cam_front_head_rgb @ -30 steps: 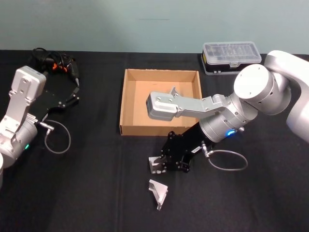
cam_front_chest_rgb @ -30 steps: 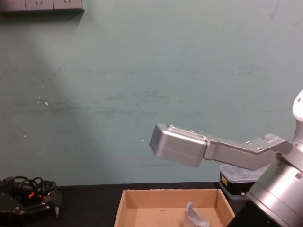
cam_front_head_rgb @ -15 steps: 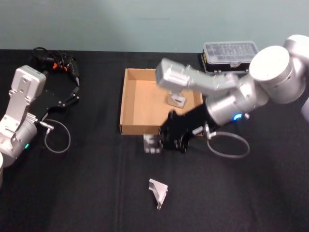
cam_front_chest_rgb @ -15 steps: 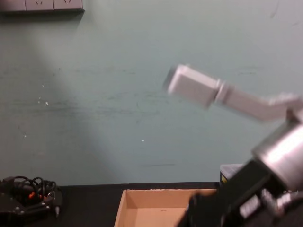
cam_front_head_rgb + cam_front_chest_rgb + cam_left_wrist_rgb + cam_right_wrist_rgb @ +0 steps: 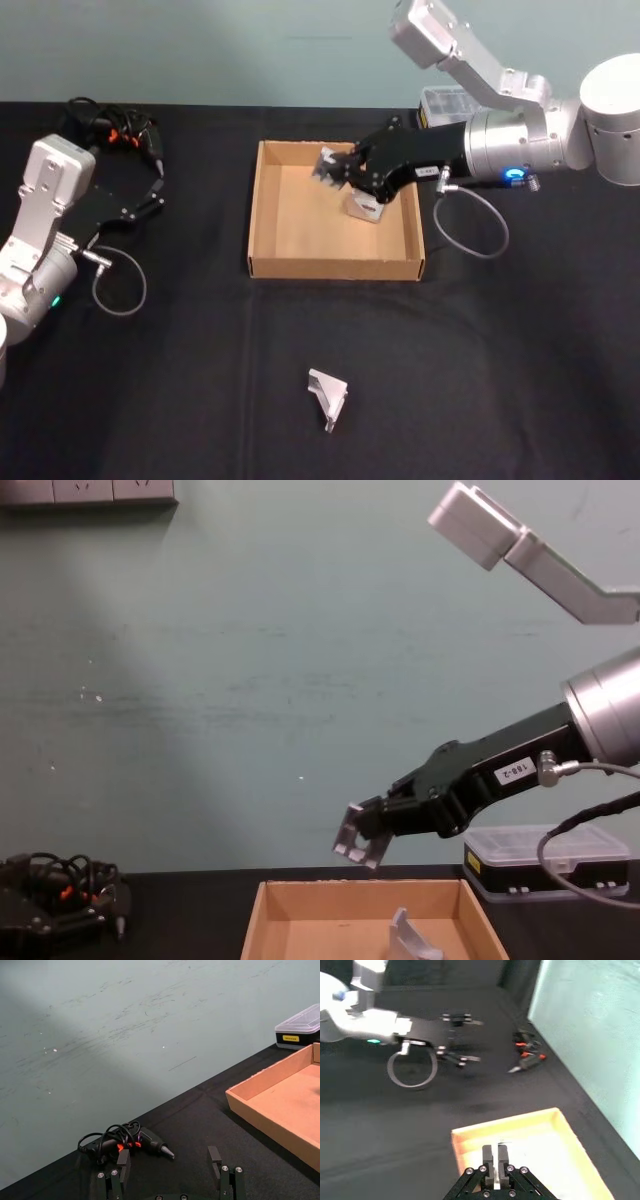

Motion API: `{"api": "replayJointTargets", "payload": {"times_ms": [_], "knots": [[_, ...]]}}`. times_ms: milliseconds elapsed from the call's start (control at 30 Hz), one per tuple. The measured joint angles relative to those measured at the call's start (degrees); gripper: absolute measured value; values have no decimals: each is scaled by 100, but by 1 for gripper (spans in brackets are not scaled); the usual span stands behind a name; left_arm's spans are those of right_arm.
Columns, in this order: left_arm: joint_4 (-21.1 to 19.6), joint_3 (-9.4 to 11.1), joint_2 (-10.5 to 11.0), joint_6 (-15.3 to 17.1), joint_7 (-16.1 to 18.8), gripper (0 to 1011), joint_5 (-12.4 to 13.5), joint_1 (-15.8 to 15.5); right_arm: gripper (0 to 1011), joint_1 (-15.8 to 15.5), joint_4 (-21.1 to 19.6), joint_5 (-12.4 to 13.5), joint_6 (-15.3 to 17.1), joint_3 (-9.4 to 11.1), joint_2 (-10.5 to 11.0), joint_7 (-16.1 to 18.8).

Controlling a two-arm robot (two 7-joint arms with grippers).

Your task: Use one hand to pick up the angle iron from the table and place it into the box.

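Right claw (image 5: 338, 170), black, on the silver-grey boxy arm: jaws pinched narrow on a small bright-metal angle iron bracket (image 5: 327, 162). The right wrist view shows the fingers (image 5: 488, 1156) nearly together with the piece clamped between them. Change over the last second: I had it low at the table in front of the box, half a second back it was at the front wall, and now it's up over the far half of the shallow tan cardboard box (image 5: 330, 268). In the chest view the bracket (image 5: 357, 843) is in the air above the rim, touching nothing but the claw (image 5: 378, 828). So the carry is basically done; I judge what's left is lower and release. Watch-out: a second grey angle iron (image 5: 365, 207) already stands in the box just below and beside the claw, so a drop could land on it. A third angle iron (image 5: 328, 397) lies on the matte black tabletop (image 5: 180, 390), well in front of the box. Left claw (image 5: 153, 190) is parked at the left, well apart from the box; its wrist view shows the left claw (image 5: 167, 1160) spread wide, nothing between.
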Motion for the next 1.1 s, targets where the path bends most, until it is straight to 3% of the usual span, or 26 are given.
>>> {"api": "replayJointTargets", "payload": {"times_ms": [67,367,1100], "knots": [[0,0,0,0,0,1000,0,0,57,-46,150,-4,24,78,-77,-176],[0,0,0,0,0,1000,0,0,57,-72,566,-210,101,10,-225,-207],[0,0,0,0,0,1000,0,0,57,-339,902,-525,225,26,-145,-40]]}}
